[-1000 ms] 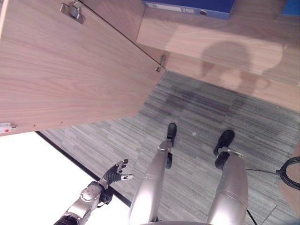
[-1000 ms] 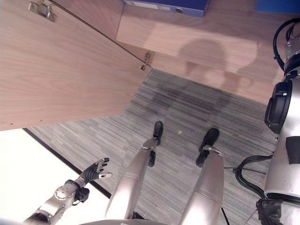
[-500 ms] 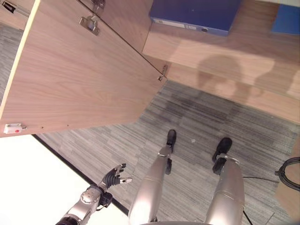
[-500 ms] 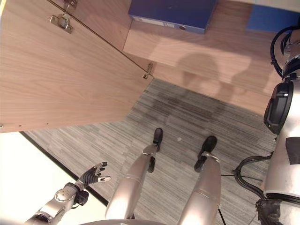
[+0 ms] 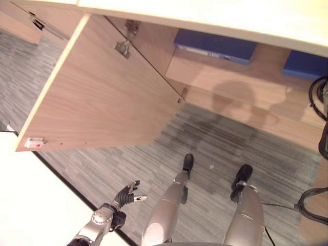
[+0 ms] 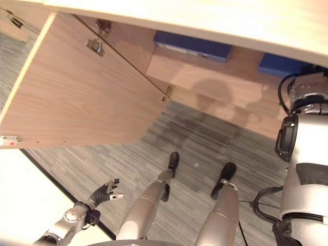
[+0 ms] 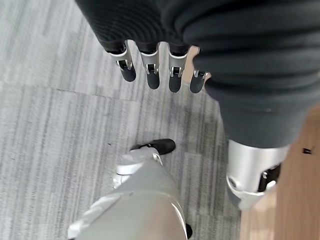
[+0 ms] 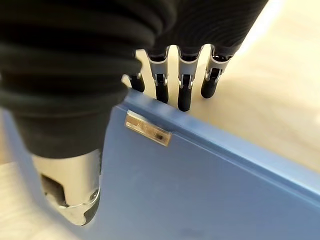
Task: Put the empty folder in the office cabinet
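Left hand (image 5: pixel 128 195): lower left of the left eye view, low beside the body, fingers spread and relaxed, holding nothing. In its wrist view the fingers (image 7: pixel 152 77) hang straight above the floor.

Grey striped carpet floor (image 5: pixel 215 138): middle of the frame, bordered by a pale white surface (image 5: pixel 36 205) at lower left.

Right hand (image 8: pixel 75 165): seen in its wrist view, fingers (image 8: pixel 184 95) over the upper edge of a flat blue folder (image 8: pixel 200 190), thumb laid against its face, open and not gripping it. A small clear label pocket (image 8: pixel 147 128) sits near the folder's edge.

Light wood cabinet door (image 5: pixel 97 97): upper left, swung open, metal hinges (image 5: pixel 123 47) on its inner side.

Light wood office cabinet (image 5: pixel 225 77): upper centre. On its shelf lie a dark blue binder (image 5: pixel 215 45) and, well apart at upper right, another blue folder (image 5: pixel 305 64).
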You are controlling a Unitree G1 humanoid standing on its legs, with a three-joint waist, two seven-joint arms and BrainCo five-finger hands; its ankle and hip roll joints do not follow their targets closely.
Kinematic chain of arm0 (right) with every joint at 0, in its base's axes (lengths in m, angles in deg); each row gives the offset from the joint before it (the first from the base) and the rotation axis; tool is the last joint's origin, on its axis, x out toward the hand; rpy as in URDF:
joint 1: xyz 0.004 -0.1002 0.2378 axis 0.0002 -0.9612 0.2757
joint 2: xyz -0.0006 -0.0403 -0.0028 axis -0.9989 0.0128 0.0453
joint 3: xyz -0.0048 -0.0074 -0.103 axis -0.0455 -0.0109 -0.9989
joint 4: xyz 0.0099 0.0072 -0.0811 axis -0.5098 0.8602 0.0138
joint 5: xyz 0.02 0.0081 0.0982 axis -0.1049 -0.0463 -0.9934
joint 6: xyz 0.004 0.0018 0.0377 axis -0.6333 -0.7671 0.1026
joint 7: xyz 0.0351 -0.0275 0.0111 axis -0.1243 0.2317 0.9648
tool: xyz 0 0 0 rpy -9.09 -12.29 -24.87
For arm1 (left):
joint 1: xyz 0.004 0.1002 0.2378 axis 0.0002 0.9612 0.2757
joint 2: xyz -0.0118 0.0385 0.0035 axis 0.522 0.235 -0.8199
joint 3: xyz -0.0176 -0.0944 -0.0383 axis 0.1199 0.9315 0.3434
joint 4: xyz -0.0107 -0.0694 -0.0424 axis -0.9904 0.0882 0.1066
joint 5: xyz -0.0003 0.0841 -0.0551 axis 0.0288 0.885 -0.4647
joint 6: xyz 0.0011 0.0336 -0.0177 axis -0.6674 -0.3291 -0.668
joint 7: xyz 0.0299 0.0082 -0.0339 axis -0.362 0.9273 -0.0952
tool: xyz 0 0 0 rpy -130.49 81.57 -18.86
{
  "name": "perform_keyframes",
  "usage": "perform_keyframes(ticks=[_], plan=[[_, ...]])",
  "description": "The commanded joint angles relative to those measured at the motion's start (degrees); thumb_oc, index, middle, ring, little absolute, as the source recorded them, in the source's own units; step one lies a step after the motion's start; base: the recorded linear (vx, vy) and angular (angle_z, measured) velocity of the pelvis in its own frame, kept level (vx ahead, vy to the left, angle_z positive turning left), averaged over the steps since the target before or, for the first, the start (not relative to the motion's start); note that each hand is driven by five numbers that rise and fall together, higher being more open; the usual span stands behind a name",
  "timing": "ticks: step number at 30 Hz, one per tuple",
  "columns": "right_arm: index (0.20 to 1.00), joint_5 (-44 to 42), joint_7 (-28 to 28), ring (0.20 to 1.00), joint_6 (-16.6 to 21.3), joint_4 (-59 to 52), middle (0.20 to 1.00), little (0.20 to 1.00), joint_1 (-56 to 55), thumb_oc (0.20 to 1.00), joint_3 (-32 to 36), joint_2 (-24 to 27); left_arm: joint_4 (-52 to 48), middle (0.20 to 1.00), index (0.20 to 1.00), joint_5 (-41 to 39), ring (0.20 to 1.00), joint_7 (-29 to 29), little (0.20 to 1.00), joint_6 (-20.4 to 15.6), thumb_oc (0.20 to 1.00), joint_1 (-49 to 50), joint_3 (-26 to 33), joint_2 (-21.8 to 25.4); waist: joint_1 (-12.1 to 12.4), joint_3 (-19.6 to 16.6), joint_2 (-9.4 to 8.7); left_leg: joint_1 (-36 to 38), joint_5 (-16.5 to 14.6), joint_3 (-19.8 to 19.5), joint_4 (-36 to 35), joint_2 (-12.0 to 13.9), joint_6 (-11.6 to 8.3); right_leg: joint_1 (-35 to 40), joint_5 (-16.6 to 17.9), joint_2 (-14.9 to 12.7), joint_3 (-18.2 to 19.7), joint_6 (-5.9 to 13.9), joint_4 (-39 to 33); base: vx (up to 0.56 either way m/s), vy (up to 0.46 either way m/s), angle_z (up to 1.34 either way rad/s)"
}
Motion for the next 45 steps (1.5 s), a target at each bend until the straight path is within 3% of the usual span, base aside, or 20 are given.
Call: perform_keyframes(ticks=[1,13,24,31,33,35,36,37,38,41,45], plan=[[1.0,2.92,-0.46,1.0,1.85,-1.98,1.0,1.0,0.23,1.0,0.49,2.75,3.19,1.0,1.0,-1.7,1.0,0.79,1.0,-0.27,1.0,-0.47,1.04,0.98,2.28,3.02,0.45,1.82,-4.13,0.01,-1.1,0.45,-1.05,8.7,-6.46,1.76,-1.22,6.07,-2.82,-0.11,0.016,-0.12],[1.0,5.84,0.26,1.0,1.29,-3.86,1.0,1.0,-12.6,1.0,6.56,-3.05,4.56,1.0,1.0,-2.59,1.0,0.43,1.0,-0.02,1.0,0.47,2.57,-1.03,2.35,1.67,-0.36,9.21,-3.49,-0.19,-5.12,0.92,-0.67,16.89,-4.23,2.15,-2.03,6.43,-8.59,0.0,0.001,0.0],[1.0,7.35,4.32,1.0,2.37,-8.19,1.0,1.0,-25.4,1.0,11.13,-8.69,6.29,1.0,1.0,-3.17,1.0,-1.36,1.0,0.52,1.0,1.55,5.78,-2.67,1.79,-0.15,-1.91,14.78,-3.39,-0.34,-7.32,1.55,-0.54,24.19,-2.28,2.17,-3.23,6.81,-13.43,0.02,0.005,0.0],[1.0,21.18,8.78,1.0,6.32,-22.83,1.0,1.0,-39.66,1.0,7.6,-19.38,8.42,1.0,1.0,-4.43,1.0,-3.37,1.0,-0.37,1.0,3.29,11.14,-4.23,-0.04,-0.53,-5.18,19.02,-3.42,0.75,-8.63,2.76,-0.48,29.19,0.28,3.5,-3.4,7.1,-18.67,0.04,0.003,-0.06],[1.0,27.94,11.75,1.0,8.9,-35.43,1.0,1.0,-50.82,1.0,6.4,-23.54,10.15,1.0,1.0,-4.23,1.0,-4.95,1.0,-1.16,1.0,4.9,14.79,-4.66,-1.63,-0.4,-6.76,19.95,-3.25,1.27,-8.7,3.25,-0.37,29.92,1.26,3.92,-3.23,7.08,-19.43,0.04,-0.016,-0.17],[1.0,33.84,11.56,1.0,9.32,-38.76,1.0,1.0,-55.18,1.0,6.48,-23.3,11.89,1.0,1.0,-2.86,1.0,-5.95,1.0,-1.56,1.0,5.22,16.94,-4.29,-2.07,-0.87,-7.52,20.45,-3.36,1.22,-8.82,3.34,-0.39,30.59,1.28,4.07,-3.52,7.09,-19.68,0.05,-0.005,-0.06],[0.529,36.41,11.87,0.529,8.97,-40.21,0.529,0.529,-57.15,0.529,6.49,-23.31,12.55,1.0,1.0,-2.25,1.0,-6.14,1.0,-1.92,1.0,5.67,17.58,-3.97,-2.29,-1.05,-7.79,20.63,-3.41,1.05,-8.86,3.36,-0.41,30.86,1.27,4.08,-3.75,7.05,-19.69,0.03,0.003,-0.03],[0.416,36.43,11.84,0.416,8.95,-40.25,0.416,0.416,-57.18,0.416,6.5,-23.33,12.55,1.0,1.0,-2.25,1.0,-6.14,1.0,-1.93,1.0,5.67,17.57,-3.96,-2.31,-1.12,-7.79,20.54,-3.37,1.01,-8.86,3.34,-0.4,30.83,1.35,4.08,-3.79,7.06,-19.77,0.02,0.0,-0.07],[0.2,39.94,11.36,0.2,8.4,-40.5,0.2,0.2,-57.38,0.2,5.61,-22.25,12.81,1.0,1.0,-1.66,1.0,-6.65,1.0,-1.78,1.0,5.53,18.23,-3.64,-2.31,-1.2,-8.05,20.74,-3.41,0.87,-8.9,3.3,-0.41,31.03,1.24,4.14,-3.89,7.03,-19.7,0.03,-0.022,-0.06],[0.2,52.24,10.57,0.2,5.49,-44.49,0.2,0.2,-58.83,0.2,2.35,-18.9,12.8,1.0,1.0,-0.93,1.0,-7.25,1.0,-2.24,1.0,6.06,19.78,-2.99,-2.22,-1.3,-8.8,20.99,-3.66,0.38,-8.87,3.42,-0.5,31.3,0.88,4.21,-4.15,6.92,-19.48,0.0,-0.008,0.0],[0.2,59.47,9.92,0.2,3.34,-44.42,0.2,0.2,-57.06,0.2,0.06,-15.04,11.91,1.0,1.0,-1.03,1.0,-7.8,1.0,-2.4,1.0,6.16,19.85,-2.72,-1.81,-1.24,-9.06,20.26,-3.28,-0.29,-8.67,3.3,-0.37,30.92,1.21,4.13,-4.49,6.92,-19.37,-0.02,-0.015,0.08]])
